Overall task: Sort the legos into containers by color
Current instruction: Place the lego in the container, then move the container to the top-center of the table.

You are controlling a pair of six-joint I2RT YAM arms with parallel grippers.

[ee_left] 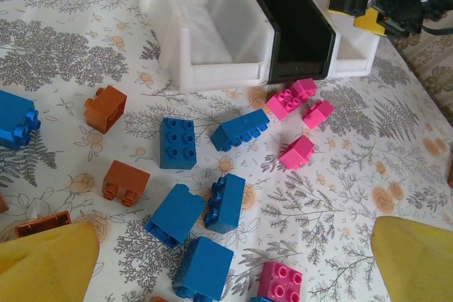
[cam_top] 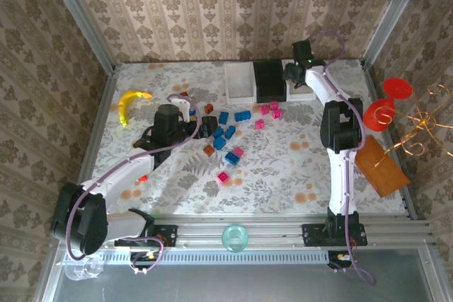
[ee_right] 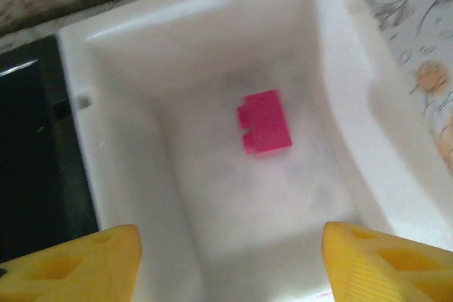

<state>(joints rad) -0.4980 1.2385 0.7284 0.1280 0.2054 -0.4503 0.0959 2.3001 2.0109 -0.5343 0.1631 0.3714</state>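
Blue, pink and reddish-brown legos lie scattered mid-table. Three containers stand at the back: a white tray, a black tray and a second white tray. My right gripper hangs open over that second white tray. One pink lego lies on its floor, free of the fingers. My left gripper is wide open well above the table. Blue legos and a pink one lie between its yellow fingertips.
A yellow banana lies at the left. A red goblet, gold wire shapes and a brown board sit at the right edge. A clear cup stands on the front rail. Patterned walls close in three sides.
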